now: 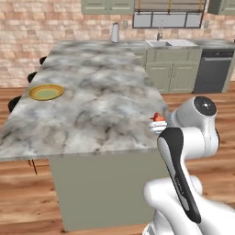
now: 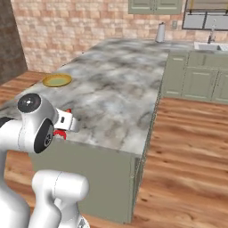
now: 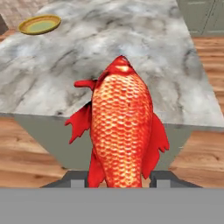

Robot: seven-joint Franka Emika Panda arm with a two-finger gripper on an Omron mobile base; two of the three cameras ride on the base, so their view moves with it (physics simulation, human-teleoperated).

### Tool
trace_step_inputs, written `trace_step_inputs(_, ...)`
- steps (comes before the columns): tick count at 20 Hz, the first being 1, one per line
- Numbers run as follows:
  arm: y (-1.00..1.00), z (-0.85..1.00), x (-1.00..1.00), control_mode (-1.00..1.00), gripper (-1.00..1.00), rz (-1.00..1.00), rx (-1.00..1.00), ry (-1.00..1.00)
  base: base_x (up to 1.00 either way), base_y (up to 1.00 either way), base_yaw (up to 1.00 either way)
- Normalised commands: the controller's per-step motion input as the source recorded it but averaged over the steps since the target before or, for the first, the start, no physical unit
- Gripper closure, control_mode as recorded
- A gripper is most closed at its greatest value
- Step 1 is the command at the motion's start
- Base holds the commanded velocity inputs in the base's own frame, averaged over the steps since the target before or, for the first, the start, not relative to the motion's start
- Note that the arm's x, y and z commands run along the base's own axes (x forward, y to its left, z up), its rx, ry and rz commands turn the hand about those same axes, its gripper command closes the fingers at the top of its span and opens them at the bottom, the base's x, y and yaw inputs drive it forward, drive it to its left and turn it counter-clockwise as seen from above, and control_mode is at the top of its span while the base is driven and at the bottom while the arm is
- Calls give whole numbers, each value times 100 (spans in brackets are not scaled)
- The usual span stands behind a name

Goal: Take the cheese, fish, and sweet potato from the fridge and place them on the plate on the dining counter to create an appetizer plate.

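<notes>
I am holding the fish [image 3: 122, 131] between the two fingers of the gripper [image 3: 117, 180], whose jaws are standing partly open and pressing on its flanks; its scaled red-orange body is pointing away from the hand. In the left base view the fish [image 1: 158, 118] is showing as a red tip just beside the near right corner of the dining counter [image 1: 101, 92]. The plate [image 1: 46, 92] is sitting near the counter's left edge, well apart from the fish, with bare marble lying between them. I am reading no writing or labels anywhere. Open wooden floor [image 2: 187, 147] is lying to the right of the counter.
</notes>
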Motion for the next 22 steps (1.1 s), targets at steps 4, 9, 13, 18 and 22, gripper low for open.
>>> trace_step_inputs(4,0,0,0,100,100,0,0,0,0,100,0)
trace_step_inputs(9,0,0,0,100,100,0,0,0,0,100,0)
trace_step_inputs(13,0,0,0,100,100,0,0,0,0,100,0)
trace_step_inputs(18,0,0,0,100,100,0,0,0,5,100,0)
trace_step_inputs(22,0,0,0,100,100,0,0,0,26,100,-7)
